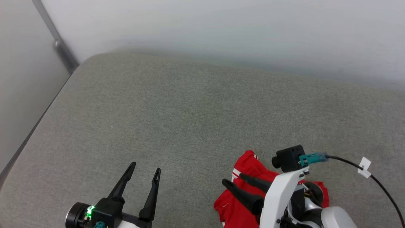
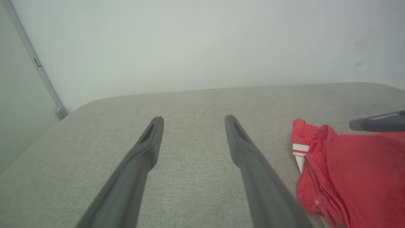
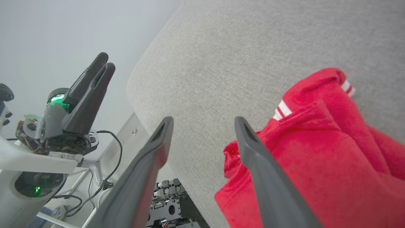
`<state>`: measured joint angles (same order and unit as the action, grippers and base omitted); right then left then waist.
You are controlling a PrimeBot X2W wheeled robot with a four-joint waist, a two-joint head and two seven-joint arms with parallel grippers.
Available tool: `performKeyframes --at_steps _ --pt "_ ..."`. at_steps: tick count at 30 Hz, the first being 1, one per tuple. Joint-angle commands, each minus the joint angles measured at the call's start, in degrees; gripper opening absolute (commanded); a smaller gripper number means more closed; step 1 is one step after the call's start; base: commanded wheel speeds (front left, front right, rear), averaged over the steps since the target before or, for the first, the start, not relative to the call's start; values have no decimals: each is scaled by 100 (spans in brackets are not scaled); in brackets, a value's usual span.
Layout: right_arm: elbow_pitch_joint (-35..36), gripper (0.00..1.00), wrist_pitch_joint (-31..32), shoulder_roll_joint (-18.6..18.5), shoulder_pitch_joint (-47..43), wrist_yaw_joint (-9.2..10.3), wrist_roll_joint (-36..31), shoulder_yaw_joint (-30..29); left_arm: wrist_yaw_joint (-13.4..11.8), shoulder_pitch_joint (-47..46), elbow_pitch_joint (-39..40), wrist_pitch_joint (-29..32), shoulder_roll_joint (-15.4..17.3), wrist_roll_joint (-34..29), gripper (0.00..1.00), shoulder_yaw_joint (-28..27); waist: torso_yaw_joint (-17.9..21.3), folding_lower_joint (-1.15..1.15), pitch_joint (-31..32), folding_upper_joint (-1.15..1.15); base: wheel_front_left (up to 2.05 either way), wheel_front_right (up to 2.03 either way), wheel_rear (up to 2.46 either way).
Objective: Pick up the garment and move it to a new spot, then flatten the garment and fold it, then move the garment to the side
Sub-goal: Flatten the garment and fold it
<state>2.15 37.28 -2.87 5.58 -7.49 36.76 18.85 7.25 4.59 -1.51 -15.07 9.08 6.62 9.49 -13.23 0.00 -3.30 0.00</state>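
The garment (image 1: 250, 171) is a crumpled red heap with a red-and-white striped trim, lying near the front right edge of the grey cushioned surface (image 1: 202, 110). My right gripper (image 1: 233, 179) hovers over its left part, open, fingers pointing left, with nothing between them. In the right wrist view the right gripper (image 3: 203, 119) frames bare cushion, with the garment (image 3: 316, 152) beside and under its right finger. My left gripper (image 1: 145, 167) stands open over bare cushion at the lower left, well apart from the garment. The left wrist view has the left gripper (image 2: 193, 118) open and the garment (image 2: 348, 171) at its right.
A pale wall (image 1: 221, 31) runs behind the surface, with a grey metal bar (image 1: 57, 41) at the far left corner. The surface's left edge (image 1: 38, 126) drops off. A black cable with a white tag (image 1: 364, 167) trails from my right wrist.
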Motion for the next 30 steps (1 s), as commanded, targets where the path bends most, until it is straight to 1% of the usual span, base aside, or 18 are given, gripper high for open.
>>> performKeyframes --at_steps 1,3,7,11,16,20,21,24,27,30 --pt "41 100 -66 1 129 1 -90 -28 10 -19 -8 -13 15 -29 100 -5 42 0 27 0 0 0 0" --pt "80 100 -147 -75 288 1 -370 -57 11 4 -6 -13 16 -25 100 -19 101 0 60 0 0 0 0" --pt "146 100 -529 -507 581 1 -950 -251 8 20 19 -13 4 -21 100 -39 227 0 115 0 0 0 0" --pt "126 100 -1139 -1175 805 1 -1737 -569 11 2 78 -13 -64 58 100 -81 353 0 130 0 0 0 0" --pt "209 100 -2015 -1730 667 1 -2277 -1221 11 -48 154 -13 -153 184 100 -156 481 0 94 0 0 0 0" --pt "364 100 -2641 -1847 251 1 -2348 -1827 14 -109 212 -13 -173 225 100 -205 542 0 31 0 0 0 0" --pt "418 100 -2777 -1816 132 2 -2327 -1968 14 -125 226 -13 -179 225 100 -215 559 0 13 0 0 0 0" --pt "592 100 -3167 -1595 -311 1 -2285 -2380 16 -146 261 -13 -198 247 100 -226 604 0 -39 0 0 0 0" --pt "865 100 -3554 -1405 -733 2 -2315 -2574 17 -149 261 -13 -200 229 100 -212 630 0 -76 0 0 0 0" --pt "1046 100 -3962 -1107 -1031 2 -2287 -2773 18 -150 279 -13 -190 234 100 -226 662 0 -105 0 0 0 0"
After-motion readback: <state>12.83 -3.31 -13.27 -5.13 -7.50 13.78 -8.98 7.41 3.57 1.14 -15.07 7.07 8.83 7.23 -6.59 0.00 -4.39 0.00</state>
